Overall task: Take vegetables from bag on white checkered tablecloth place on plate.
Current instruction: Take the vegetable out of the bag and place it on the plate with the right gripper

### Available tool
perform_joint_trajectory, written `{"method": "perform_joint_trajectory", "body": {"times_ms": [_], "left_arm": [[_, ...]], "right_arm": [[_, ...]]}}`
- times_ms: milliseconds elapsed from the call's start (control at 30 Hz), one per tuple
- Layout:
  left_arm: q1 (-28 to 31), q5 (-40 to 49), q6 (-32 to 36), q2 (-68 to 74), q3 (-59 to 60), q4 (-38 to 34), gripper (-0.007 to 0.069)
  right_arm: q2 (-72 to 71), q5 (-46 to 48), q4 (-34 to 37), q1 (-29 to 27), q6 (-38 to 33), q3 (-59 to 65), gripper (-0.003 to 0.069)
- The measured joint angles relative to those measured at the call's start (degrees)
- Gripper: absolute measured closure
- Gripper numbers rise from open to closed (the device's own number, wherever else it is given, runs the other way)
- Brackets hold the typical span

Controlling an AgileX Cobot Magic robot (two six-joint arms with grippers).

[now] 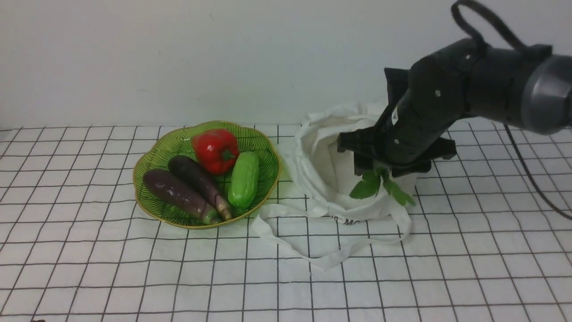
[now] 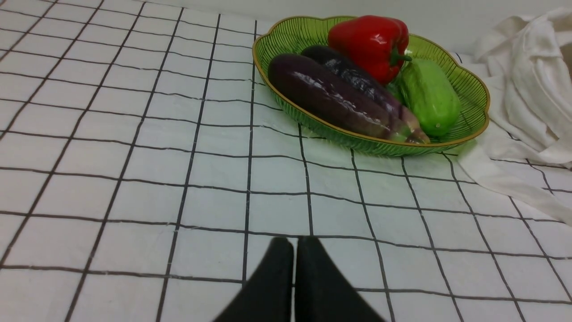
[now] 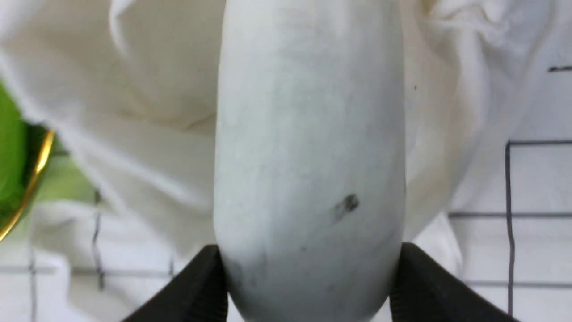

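My right gripper [image 1: 389,172] hangs over the open mouth of the white cloth bag [image 1: 326,174] and is shut on the white radish [image 3: 308,156]. The radish fills the right wrist view, pinched between both black fingers [image 3: 424,290]. In the front view only its green leaves [image 1: 380,184] show, hanging below the gripper; the white body is hidden behind it. The green gold-rimmed plate [image 1: 154,163] lies left of the bag and also shows in the left wrist view [image 2: 277,33]. My left gripper [image 2: 294,243] is shut and empty, low over the checkered tablecloth [image 1: 89,268], in front of the plate.
The plate holds a red bell pepper [image 1: 216,150], two dark purple eggplants [image 1: 178,192] and a green cucumber [image 1: 244,179]. The bag's strap handles [image 1: 330,257] trail over the cloth in front of it. A white wall [image 1: 178,58] stands behind the table.
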Motion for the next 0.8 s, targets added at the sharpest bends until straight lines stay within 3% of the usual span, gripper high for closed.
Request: {"method": "perform_joint_trajectory", "body": {"times_ms": [167, 200, 333, 433, 667, 800], "left_arm": [[0.0, 0.0, 0.0, 0.0, 0.0, 0.0, 0.0632], [0.0, 0.0, 0.0, 0.0, 0.0, 0.0, 0.0632], [0.0, 0.0, 0.0, 0.0, 0.0, 0.0, 0.0632], [0.0, 0.0, 0.0, 0.0, 0.0, 0.0, 0.0632], [0.0, 0.0, 0.0, 0.0, 0.0, 0.0, 0.0632], [0.0, 0.0, 0.0, 0.0, 0.0, 0.0, 0.0632]], "right_arm": [[-1.9, -0.3, 8.6, 2.1, -9.3, 0.0, 0.0236], [-1.7, -4.5, 13.0, 4.3, -14.4, 0.0, 0.0236], [1.3, -15.4, 19.5, 9.0, -25.2, -1.0, 0.0236], [5.2, -17.8, 22.1, 11.5, -30.1, -5.2, 0.0236], [15.8, -17.3, 22.0, 12.8, -32.6, -17.6, 0.0236], [21.6, -15.8, 19.8, 12.8, -32.6, -23.3, 0.0121]]}}
